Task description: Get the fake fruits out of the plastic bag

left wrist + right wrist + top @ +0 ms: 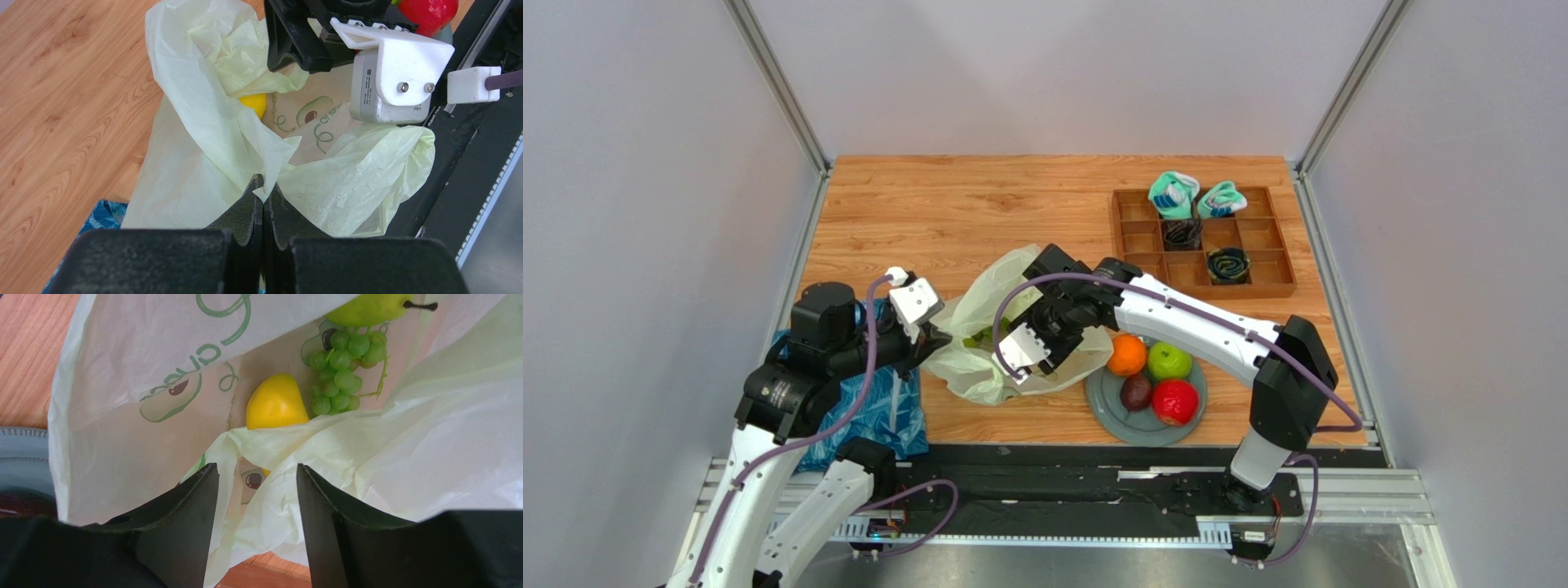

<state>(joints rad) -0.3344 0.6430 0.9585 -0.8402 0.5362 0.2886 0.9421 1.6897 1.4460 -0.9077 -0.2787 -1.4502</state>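
The plastic bag point(979, 368) lies on the wood table between my arms, mouth open. My left gripper point(264, 185) is shut on a fold of its rim point(202, 147); in the top view it is at the bag's left edge point(928, 333). My right gripper point(258, 471) is open, its jaws either side of a crumpled fold at the bag's mouth point(368, 447). Inside lie a yellow mango point(276, 403), a green grape bunch point(339, 373) and a green pear point(371, 306). An orange point(1125, 354), green apple point(1169, 361), red apple point(1174, 402) and dark brown-purple fruit point(1136, 392) sit on a grey plate point(1103, 410).
A wooden compartment tray point(1259, 284) at the back right holds rolled teal-and-white socks point(1173, 192) and dark coiled items. A blue leaf-patterned bag point(885, 417) lies under my left arm at the table's near left edge. Grey walls enclose the table on three sides.
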